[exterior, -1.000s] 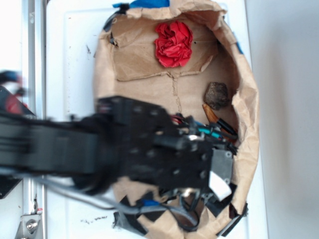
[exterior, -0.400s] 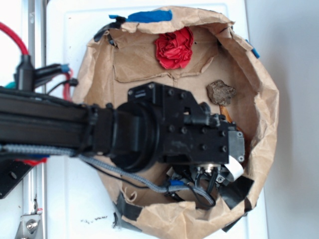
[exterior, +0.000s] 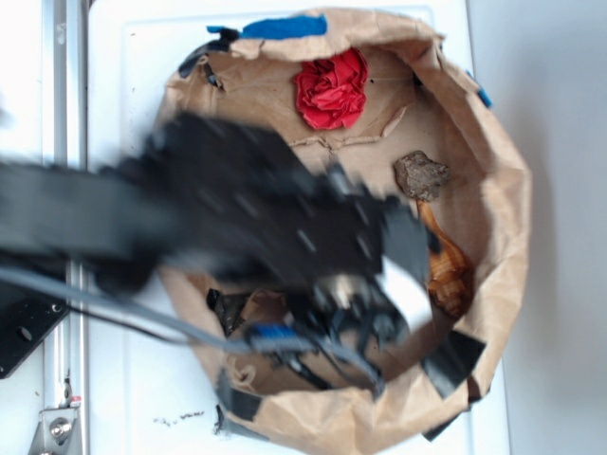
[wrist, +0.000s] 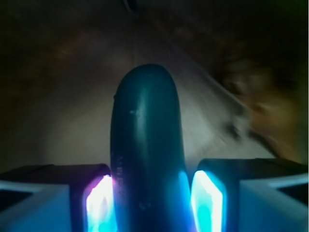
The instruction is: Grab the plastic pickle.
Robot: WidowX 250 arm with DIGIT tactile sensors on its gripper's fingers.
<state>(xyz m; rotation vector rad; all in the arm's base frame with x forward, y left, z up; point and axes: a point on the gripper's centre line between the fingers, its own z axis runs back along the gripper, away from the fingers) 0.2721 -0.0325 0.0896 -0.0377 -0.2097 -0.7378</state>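
Gripper [wrist: 153,203] clamped around the plastic pickle [wrist: 147,159], pads pressing both its sides. Blurred over the paper bag [exterior: 493,190], near the red cloth [exterior: 331,87].

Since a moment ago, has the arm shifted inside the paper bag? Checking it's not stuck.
Yes. Against the red cloth, which stayed put, the arm has swung toward the upper left, uncovering the orange-brown shell. The gripper holds the pickle.
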